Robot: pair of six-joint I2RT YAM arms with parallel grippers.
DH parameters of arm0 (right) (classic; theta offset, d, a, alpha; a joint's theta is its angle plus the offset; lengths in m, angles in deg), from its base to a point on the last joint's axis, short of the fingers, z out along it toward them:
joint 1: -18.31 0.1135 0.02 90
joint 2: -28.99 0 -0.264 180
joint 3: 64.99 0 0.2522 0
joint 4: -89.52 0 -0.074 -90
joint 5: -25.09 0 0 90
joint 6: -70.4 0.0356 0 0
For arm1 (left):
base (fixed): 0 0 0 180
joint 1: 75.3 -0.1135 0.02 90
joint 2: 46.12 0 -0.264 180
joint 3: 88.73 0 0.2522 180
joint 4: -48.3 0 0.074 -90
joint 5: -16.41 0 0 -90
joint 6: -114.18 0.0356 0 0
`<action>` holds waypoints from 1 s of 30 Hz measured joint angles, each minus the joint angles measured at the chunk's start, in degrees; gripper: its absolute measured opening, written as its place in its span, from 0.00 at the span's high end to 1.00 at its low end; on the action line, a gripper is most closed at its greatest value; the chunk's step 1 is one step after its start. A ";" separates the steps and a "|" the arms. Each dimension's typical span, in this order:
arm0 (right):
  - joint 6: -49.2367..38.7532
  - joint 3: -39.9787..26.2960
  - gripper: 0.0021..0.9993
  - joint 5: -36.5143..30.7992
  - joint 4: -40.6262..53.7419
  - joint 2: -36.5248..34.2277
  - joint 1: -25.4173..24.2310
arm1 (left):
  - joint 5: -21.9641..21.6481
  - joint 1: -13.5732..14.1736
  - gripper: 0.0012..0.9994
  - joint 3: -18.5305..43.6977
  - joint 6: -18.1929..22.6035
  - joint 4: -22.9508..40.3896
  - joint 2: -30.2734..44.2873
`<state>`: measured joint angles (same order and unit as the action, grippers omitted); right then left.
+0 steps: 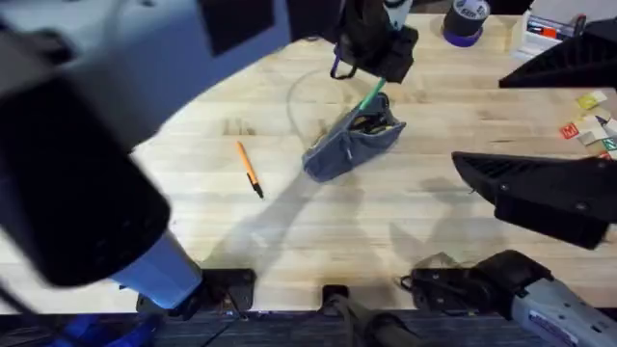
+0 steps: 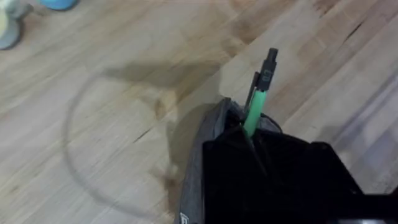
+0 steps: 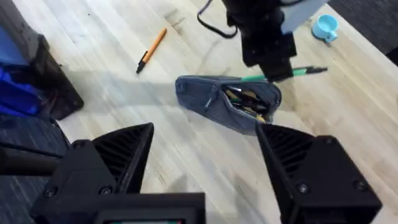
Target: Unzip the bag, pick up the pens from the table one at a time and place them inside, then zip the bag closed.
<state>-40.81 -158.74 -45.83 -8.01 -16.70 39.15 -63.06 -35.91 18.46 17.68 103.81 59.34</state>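
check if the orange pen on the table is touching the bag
Apart. The overhead view shows bare table between the orange pen and the bag.

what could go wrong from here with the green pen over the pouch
The green pen in the left gripper sits tilted over the open pouch; released now, it might catch on the rim or the pens already inside and slide onto the table. The pouch lies loose, so pushing down could shift it. The orange pen lies apart on the table and could be left behind.
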 joint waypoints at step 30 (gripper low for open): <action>0.00 0.00 0.00 0.00 0.00 0.00 0.00 | 0.64 0.29 0.75 0.02 13.94 13.20 8.35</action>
<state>-40.81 -158.74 -45.83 -8.01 -16.70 39.15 -62.42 -35.61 18.48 31.61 117.01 67.70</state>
